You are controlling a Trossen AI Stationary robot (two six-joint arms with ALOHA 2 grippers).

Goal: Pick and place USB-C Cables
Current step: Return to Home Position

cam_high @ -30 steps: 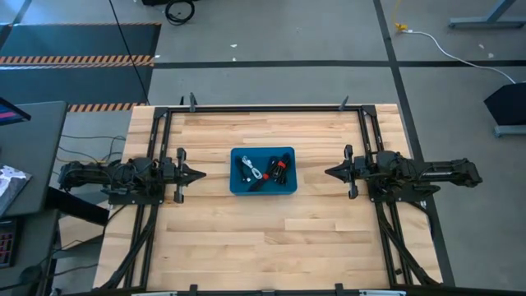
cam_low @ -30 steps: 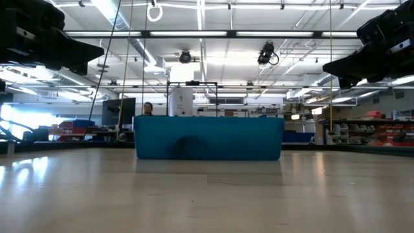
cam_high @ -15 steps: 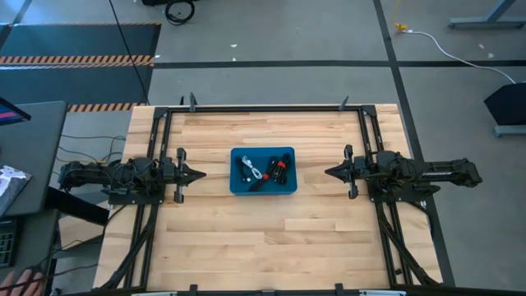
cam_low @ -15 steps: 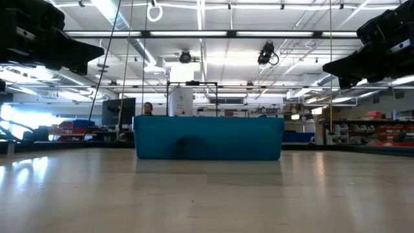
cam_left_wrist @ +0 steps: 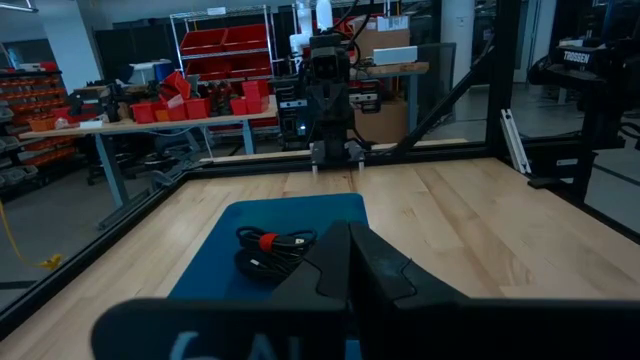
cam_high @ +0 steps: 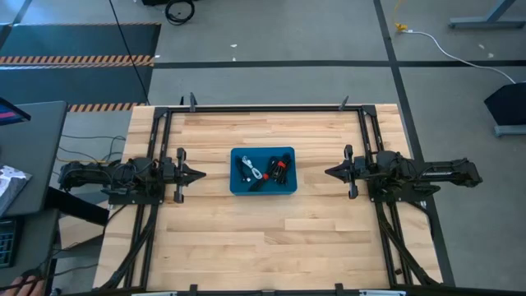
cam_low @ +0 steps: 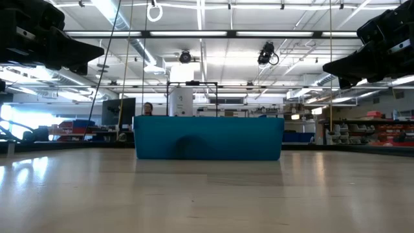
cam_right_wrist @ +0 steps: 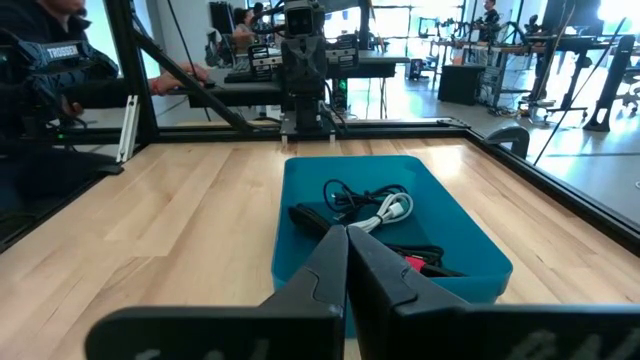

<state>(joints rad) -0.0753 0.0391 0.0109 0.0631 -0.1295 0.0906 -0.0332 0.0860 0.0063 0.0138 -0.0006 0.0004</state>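
Note:
A blue tray [cam_high: 262,151] sits at the table's middle and holds the USB-C cables [cam_high: 261,171]: several black bundles, two with red bands [cam_high: 279,167], and a white-grey one [cam_high: 256,173]. The right wrist view shows them lying in the tray [cam_right_wrist: 395,228], the white-grey cable [cam_right_wrist: 391,211] on top. The left wrist view shows a red-banded bundle [cam_left_wrist: 270,241]. My left gripper [cam_high: 200,174] hovers left of the tray, shut, pointing at it. My right gripper [cam_high: 328,172] hovers right of the tray, shut, pointing at it. In the low view the tray's wall [cam_low: 208,137] hides the cables.
Bare wooden tabletop [cam_high: 263,234] surrounds the tray on all sides. A black frame [cam_high: 263,108] runs along the table's far edge and down both sides under the arms. A person in dark sleeves [cam_right_wrist: 45,60] stands beyond the table's edge in the right wrist view.

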